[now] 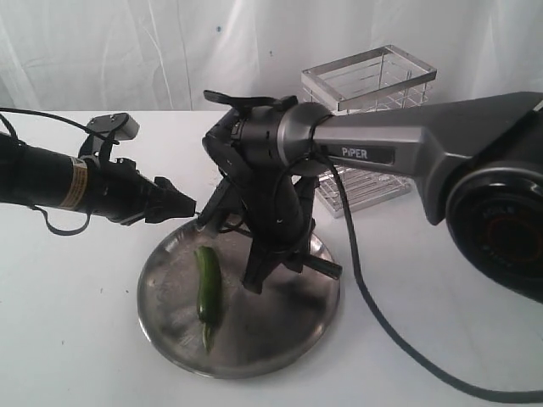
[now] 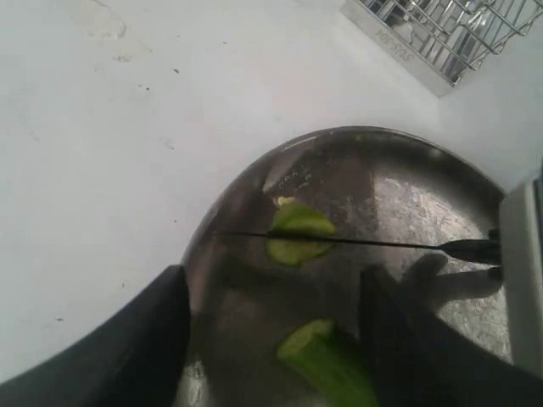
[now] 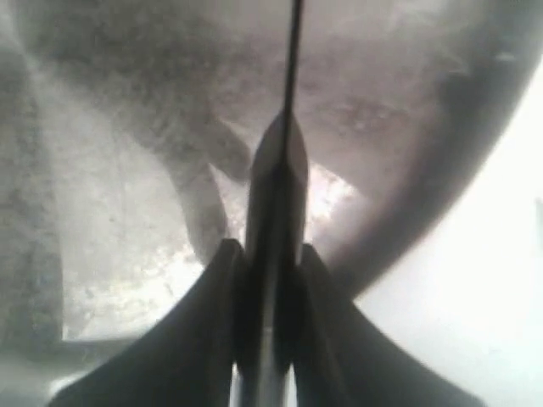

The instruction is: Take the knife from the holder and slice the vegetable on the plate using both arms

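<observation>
The green vegetable (image 1: 207, 292) lies on the round steel plate (image 1: 280, 343). In the left wrist view its cut end (image 2: 327, 356) sits between my left gripper's (image 2: 273, 284) black fingers (image 2: 144, 339), apart from both; this gripper is open and hovers at the plate's rim (image 1: 182, 208). My right gripper (image 3: 271, 263) is shut on the knife's black handle and points down over the plate (image 1: 259, 275). The thin blade (image 2: 373, 243) lies across a cut-off green slice (image 2: 297, 236). The chrome wire holder (image 1: 369, 119) stands behind the plate.
The white tabletop (image 1: 76, 339) surrounds the plate. The right arm's grey PIPER link (image 1: 399, 148) spans from the right edge in front of the holder (image 2: 450, 34), and its black cable (image 1: 399, 339) trails over the table on the right.
</observation>
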### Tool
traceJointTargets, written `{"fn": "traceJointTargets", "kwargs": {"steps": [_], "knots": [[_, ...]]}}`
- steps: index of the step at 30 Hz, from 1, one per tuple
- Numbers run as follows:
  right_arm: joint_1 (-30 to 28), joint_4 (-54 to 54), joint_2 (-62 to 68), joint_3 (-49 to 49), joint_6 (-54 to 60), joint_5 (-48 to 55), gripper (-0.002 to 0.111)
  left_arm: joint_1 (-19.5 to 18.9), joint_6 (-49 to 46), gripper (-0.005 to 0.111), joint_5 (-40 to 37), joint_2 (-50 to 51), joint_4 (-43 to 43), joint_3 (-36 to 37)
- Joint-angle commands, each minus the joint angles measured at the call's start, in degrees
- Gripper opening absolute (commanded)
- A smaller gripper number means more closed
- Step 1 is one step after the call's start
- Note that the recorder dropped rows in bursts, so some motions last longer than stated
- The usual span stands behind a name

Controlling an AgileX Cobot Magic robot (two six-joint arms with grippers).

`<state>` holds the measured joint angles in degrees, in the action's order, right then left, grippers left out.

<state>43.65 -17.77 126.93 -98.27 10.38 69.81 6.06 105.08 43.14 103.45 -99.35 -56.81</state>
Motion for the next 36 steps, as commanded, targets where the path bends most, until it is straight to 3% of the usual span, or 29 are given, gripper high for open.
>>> {"fn": "traceJointTargets", "kwargs": {"steps": [1,10,26,36], "knots": [[-0.3,3.9,-3.0,-0.1,-0.4,0.1,0.0,-0.1,0.5,0.062,-0.1,-0.8,-0.6,0.2],[-2.1,6.9,-8.5,8.9,-1.1,0.1,0.0,-0.1,0.5,0.062,-0.1,-0.8,-0.6,0.2],[-7.2,30.6,-16.8,21.2,7.3,-9.0,0.0,0.8,0.5,0.062,6.2,-0.8,-0.6,0.2],[-7.2,32.2,-17.1,22.3,9.1,-10.8,0.0,3.1,0.5,0.062,6.8,-0.8,-0.6,0.2]]}}
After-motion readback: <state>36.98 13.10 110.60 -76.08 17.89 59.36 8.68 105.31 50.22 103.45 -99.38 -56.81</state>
